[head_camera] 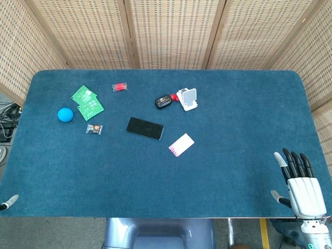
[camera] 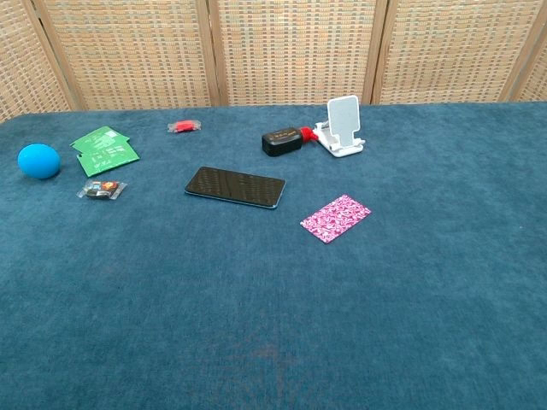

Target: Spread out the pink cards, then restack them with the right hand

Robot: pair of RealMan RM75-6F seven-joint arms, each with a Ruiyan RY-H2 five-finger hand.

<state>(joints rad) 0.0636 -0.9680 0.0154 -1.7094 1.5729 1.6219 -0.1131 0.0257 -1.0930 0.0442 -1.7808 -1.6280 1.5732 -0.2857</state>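
Note:
The pink cards [head_camera: 181,144] lie in one neat stack near the middle of the blue table; the chest view shows their pink patterned face [camera: 335,217]. My right hand [head_camera: 301,185] hovers at the table's front right corner, far from the stack, fingers straight and apart, holding nothing. Of my left hand only a fingertip [head_camera: 9,201] shows at the front left edge in the head view, too little to tell its state. Neither hand appears in the chest view.
A black phone [head_camera: 144,128] lies just left of the cards. Behind them are a black bottle [head_camera: 163,101] and a white stand [head_camera: 188,98]. At the left sit green cards [head_camera: 87,102], a blue ball [head_camera: 65,114], a small wrapped item [head_camera: 94,128] and a red piece [head_camera: 120,86].

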